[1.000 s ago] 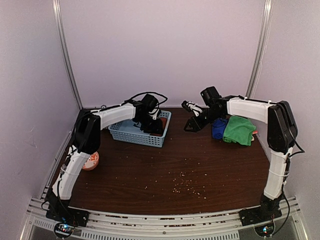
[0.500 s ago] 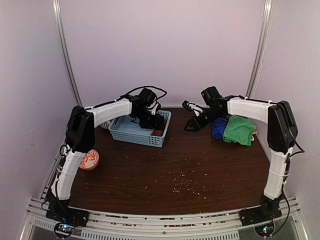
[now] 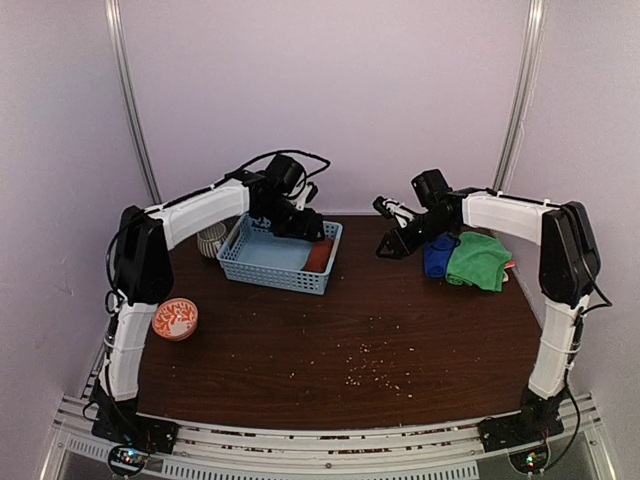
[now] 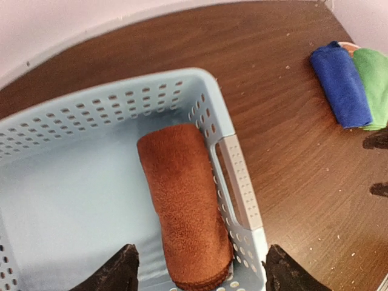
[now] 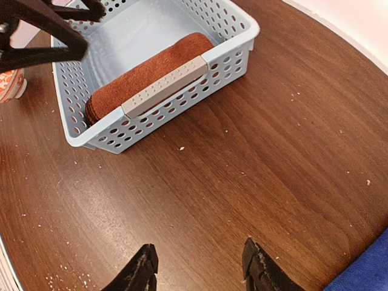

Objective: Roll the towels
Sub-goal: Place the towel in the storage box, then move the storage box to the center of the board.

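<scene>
Rust-red towel (image 4: 185,206) lies rolled inside basket (image 4: 233,182), along its handle-side wall. Left fingers (image 4: 118,273) spread wide right above the roll, gripping nothing. Right fingers (image 5: 142,267) part-open, empty, over bare counter (image 5: 273,151) just outside basket. Blue towel (image 4: 341,85) & green towel (image 4: 373,79) sit folded, well apart from basket. Risks: roll may loosen w/ nothing pressing it; left fingers could snag basket rim on exit.

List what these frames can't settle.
Left wrist view: whatever lies under the blue towel and green towel; only a pale orange edge shows.
Top view: round patterned item at the left end of the basket, partly hidden, too small to identify.
Right wrist view: rust-red roll, lower side masked by the basket wall.
</scene>
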You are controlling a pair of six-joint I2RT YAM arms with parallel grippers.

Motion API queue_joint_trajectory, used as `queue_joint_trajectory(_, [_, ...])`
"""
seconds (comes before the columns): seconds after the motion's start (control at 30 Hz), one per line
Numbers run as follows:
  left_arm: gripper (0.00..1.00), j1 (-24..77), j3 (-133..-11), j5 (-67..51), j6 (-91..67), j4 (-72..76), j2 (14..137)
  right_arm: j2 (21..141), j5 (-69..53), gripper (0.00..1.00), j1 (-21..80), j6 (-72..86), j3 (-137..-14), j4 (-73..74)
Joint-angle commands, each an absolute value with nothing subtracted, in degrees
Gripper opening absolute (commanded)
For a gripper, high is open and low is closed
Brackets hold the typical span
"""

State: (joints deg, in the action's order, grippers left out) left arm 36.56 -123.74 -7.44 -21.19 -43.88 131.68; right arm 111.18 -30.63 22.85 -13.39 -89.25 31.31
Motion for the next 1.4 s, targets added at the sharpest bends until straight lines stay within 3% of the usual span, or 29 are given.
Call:
queue_joint_trajectory(0.0, [0.72, 39.37, -121.00, -3.34, -14.00, -43.70, 120.65, 104.56, -31.06, 0.49, 19.59, -14.12, -89.31, 32.52])
queue_joint_trajectory(0.2, [0.73, 49.69, -98.07, 9.98, -3.96, -33.09, 105.19, 96.66, -26.63, 0.51, 13.55, -14.74, -82.98, 31.52])
queue_joint_trajectory(0.3, [0.71, 50.63, -87.04, 8.61, -4.70, -28.75, 99.31, 93.72, -23.83, 0.52, 9.53, -15.66, -79.39, 32.26])
queue_joint_trajectory(0.5, [0.53, 50.41, -70.35, 11.66, -8.51, -21.90, 95.84, 92.13, -17.01, 0.53, 2.90, -18.33, -73.30, 33.61])
queue_joint_trajectory(0.6, [0.32, 48.27, -69.26, 15.69, -10.20, -21.67, 99.49, 92.15, -19.20, 0.54, 0.67, -18.54, -71.27, 33.32])
queue_joint_trajectory(0.73, [0.25, 45.46, -72.23, 18.88, -11.82, -18.66, 105.30, 92.75, -18.64, 0.54, 0.18, -18.91, -70.73, 32.77])
queue_joint_trajectory(1.07, [0.25, 42.61, -91.37, 15.22, -9.70, -17.43, 120.67, 92.21, -17.23, 0.54, -0.22, -19.75, -70.18, 33.75])
queue_joint_trajectory(1.23, [0.30, 42.60, -89.24, 12.06, -10.39, -17.51, 118.74, 90.42, -16.03, 0.55, -0.98, -20.53, -68.82, 34.15])
queue_joint_trajectory(1.33, [0.47, 42.92, -79.77, 6.41, -10.39, -11.64, 111.65, 90.28, -12.45, 0.58, -1.73, -20.18, -69.41, 34.67])
queue_joint_trajectory(1.37, [0.68, 43.16, -76.37, 4.44, -10.24, -9.62, 108.75, 90.66, -11.18, 0.60, -1.75, -20.44, -69.93, 35.33])
